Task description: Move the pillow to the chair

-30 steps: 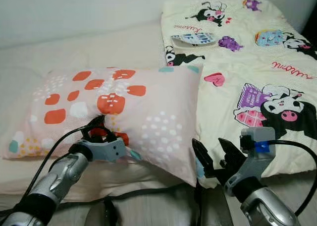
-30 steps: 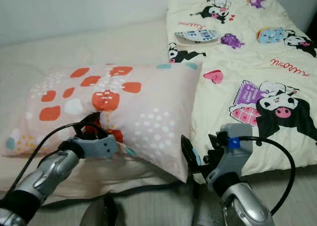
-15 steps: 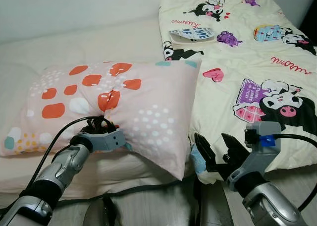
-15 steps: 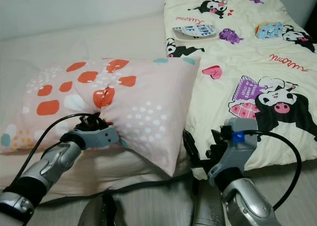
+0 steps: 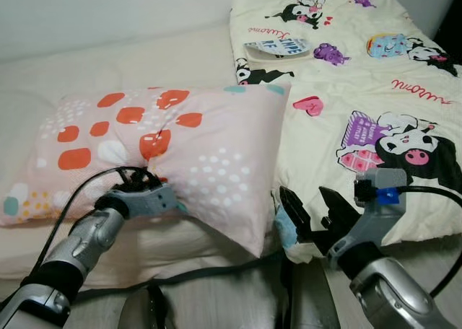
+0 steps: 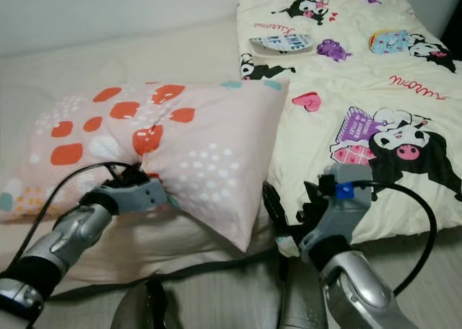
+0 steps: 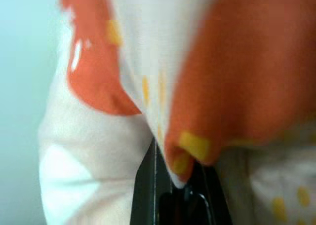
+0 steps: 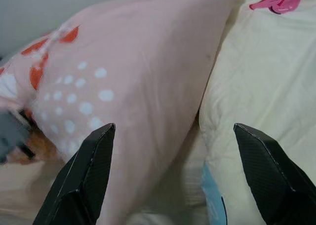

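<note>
- Pillow (image 5: 180,156): pink, with orange patches and white dots, lying on the bed (image 5: 144,62). Its right-hand corner rests against the edge of the quilt (image 5: 361,105).
- Left gripper (image 5: 141,181): at the near edge of the pillow, toward its left half. The fingers are pressed together on a gathered fold of the cover, and the cloth puckers inward toward that spot.
- Left wrist view: orange and white fabric bunches directly over the black fingers (image 7: 148,185), touching them. The picture is blurred and little else can be made out.
- Right gripper (image 5: 312,215): near the foot of the bed, with the fingers spread wide apart and holding nothing. It sits just in front of the line where pillow and quilt meet.
- Right wrist view: the two black fingers (image 8: 84,175) frame that line. The pillow's dotted corner lies ahead of one finger, the cream quilt ahead of the other, and a small blue corner (image 8: 213,198) shows low between them.
- Quilt: cream, printed with cartoon figures and hearts, spread over the bed ahead of the right gripper and reaching well beyond its fingertips.
- Cables: a black cable (image 5: 79,199) runs along the left arm to the gripper; another (image 5: 440,193) loops from the right wrist.
</note>
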Available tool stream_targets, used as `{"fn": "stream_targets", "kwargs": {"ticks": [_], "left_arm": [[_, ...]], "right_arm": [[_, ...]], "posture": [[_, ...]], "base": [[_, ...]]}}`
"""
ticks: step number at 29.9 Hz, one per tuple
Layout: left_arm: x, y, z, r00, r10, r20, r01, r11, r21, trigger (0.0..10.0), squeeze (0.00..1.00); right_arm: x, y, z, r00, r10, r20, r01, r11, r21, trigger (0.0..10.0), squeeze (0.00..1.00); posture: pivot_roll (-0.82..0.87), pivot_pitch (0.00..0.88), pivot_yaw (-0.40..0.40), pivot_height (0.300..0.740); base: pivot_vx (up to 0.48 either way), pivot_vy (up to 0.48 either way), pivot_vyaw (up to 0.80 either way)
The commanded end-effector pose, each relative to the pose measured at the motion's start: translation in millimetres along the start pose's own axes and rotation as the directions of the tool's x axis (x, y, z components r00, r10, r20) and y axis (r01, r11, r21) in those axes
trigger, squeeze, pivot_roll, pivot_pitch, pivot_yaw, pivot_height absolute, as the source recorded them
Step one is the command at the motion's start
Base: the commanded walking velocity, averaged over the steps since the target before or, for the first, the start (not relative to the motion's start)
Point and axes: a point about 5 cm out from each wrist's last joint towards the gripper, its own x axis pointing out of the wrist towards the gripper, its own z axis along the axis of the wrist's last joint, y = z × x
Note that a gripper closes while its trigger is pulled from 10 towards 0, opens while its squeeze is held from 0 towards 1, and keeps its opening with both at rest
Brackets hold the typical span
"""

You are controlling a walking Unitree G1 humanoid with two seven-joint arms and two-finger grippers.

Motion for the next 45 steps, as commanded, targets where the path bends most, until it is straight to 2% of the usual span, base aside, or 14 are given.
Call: {"fn": "stream_targets", "kwargs": {"ticks": [1, 3, 6, 8, 13, 16, 18, 22, 27, 37, 38, 39, 40, 45], "left_arm": [[2.0, 16.8, -4, 0.996, 0.074, -0.047, -0.078, 0.992, -0.098, 0.0, 0.00], [10.2, 39.5, 13, 0.982, 0.186, -0.035, -0.188, 0.930, -0.315, 0.0, 0.00], [12.8, 50.4, 23, 0.972, 0.233, -0.014, -0.220, 0.894, -0.390, 0.0, 0.00], [11.0, 68.8, 43, 0.954, 0.298, 0.031, -0.245, 0.835, -0.493, 0.0, 0.00], [5.4, 82.1, 51, 0.940, 0.335, 0.056, -0.253, 0.801, -0.543, 0.0, 0.00], [-3.1, 110.6, 55, 0.911, 0.410, 0.038, -0.306, 0.736, -0.604, 0.0, 0.00], [-6.3, 118.6, 55, 0.903, 0.429, 0.031, -0.318, 0.714, -0.624, 0.0, 0.00], [-18.6, 130.0, 61, 0.893, 0.448, 0.040, -0.327, 0.708, -0.626, 0.0, 0.00], [-47.8, 112.6, 68, 0.897, 0.441, -0.020, -0.339, 0.661, -0.669, 0.0, 0.00], [-55.0, 77.8, 80, 0.927, 0.373, -0.042, -0.297, 0.660, -0.690, 0.0, 0.00], [-53.2, 70.5, 83, 0.933, 0.359, -0.034, -0.282, 0.668, -0.689, 3.8, 0.00], [-51.7, 66.1, 85, 0.937, 0.349, -0.029, -0.272, 0.673, -0.688, 3.8, 0.00], [-50.6, 61.6, 87, 0.939, 0.342, -0.027, -0.265, 0.674, -0.690, 10.0, 0.00], [-50.1, 57.6, 94, 0.942, 0.334, -0.034, -0.260, 0.661, -0.704, 10.0, 0.00]], "right_arm": [[2.0, 3.0, -4, 0.999, 0.026, -0.019, -0.026, 0.999, 0.021, 10.0, 0.00], [6.2, 3.2, -6, 0.999, 0.043, -0.022, -0.042, 0.999, 0.033, 10.0, 0.00], [9.3, 3.1, -7, 0.998, 0.052, -0.024, -0.051, 0.998, 0.039, 10.0, 0.00], [17.8, 3.5, -11, 0.997, 0.076, -0.029, -0.075, 0.996, 0.044, 10.0, 0.00], [26.4, 3.6, -12, 0.995, 0.098, -0.027, -0.097, 0.994, 0.042, 10.0, 0.00], [42.0, 5.7, -9, 0.991, 0.135, -0.011, -0.135, 0.990, 0.043, 10.0, 0.00], [45.2, 7.8, -9, 0.988, 0.156, -0.003, -0.156, 0.987, 0.047, 10.0, 0.00], [50.7, 12.7, -10, 0.978, 0.208, 0.010, -0.209, 0.977, 0.053, 10.0, 0.00], [61.7, 12.6, -22, 0.965, 0.262, 0.002, -0.262, 0.964, 0.048, 10.0, 0.00], [75.4, 10.3, -28, 0.956, 0.293, 0.005, -0.293, 0.956, 0.030, 10.0, 0.00], [79.5, 10.3, -28, 0.953, 0.303, 0.008, -0.303, 0.953, 0.023, 10.0, 0.00], [82.2, 10.0, -29, 0.951, 0.310, 0.009, -0.310, 0.951, 0.018, 10.0, 0.00], [84.3, 9.6, -28, 0.949, 0.314, 0.014, -0.314, 0.949, 0.013, 10.0, 0.00], [88.9, 8.2, -26, 0.945, 0.327, 0.034, -0.327, 0.945, -0.002, 10.0, 0.00]], "posture": [[-0.12, 0.199, 0.114, 0.382], [-0.11, 0.185, 0.106, 0.382], [-0.09, 0.163, 0.094, 0.382], [-0.07, 0.126, 0.077, 0.382], [-0.05, 0.100, 0.063, 0.382], [-0.02, 0.061, 0.046, 0.382], [0.00, 0.046, 0.039, 0.382], [0.03, 0.017, 0.026, 0.391], [0.06, 0.000, 0.021, 0.416], [0.09, 0.000, -0.019, 0.440], [0.09, 0.000, -0.027, 0.445], [0.09, 0.000, -0.029, 0.450], [0.08, 0.000, -0.037, 0.455], [0.08, 0.000, -0.051, 0.465]], "base": [[0.000, 0.000, 0.00], [0.000, 0.000, 0.00], [0.000, 0.000, 0.00], [0.000, 0.000, 0.00], [0.000, 0.000, 0.00], [0.000, 0.000, 0.00], [0.000, 0.000, 0.00], [0.000, 0.000, 0.00], [0.000, 0.000, 0.00], [0.000, 0.000, 0.00], [0.000, 0.000, 0.00], [0.000, 0.000, 0.00], [0.000, 0.000, 0.00], [0.000, 0.000, 0.00]]}}
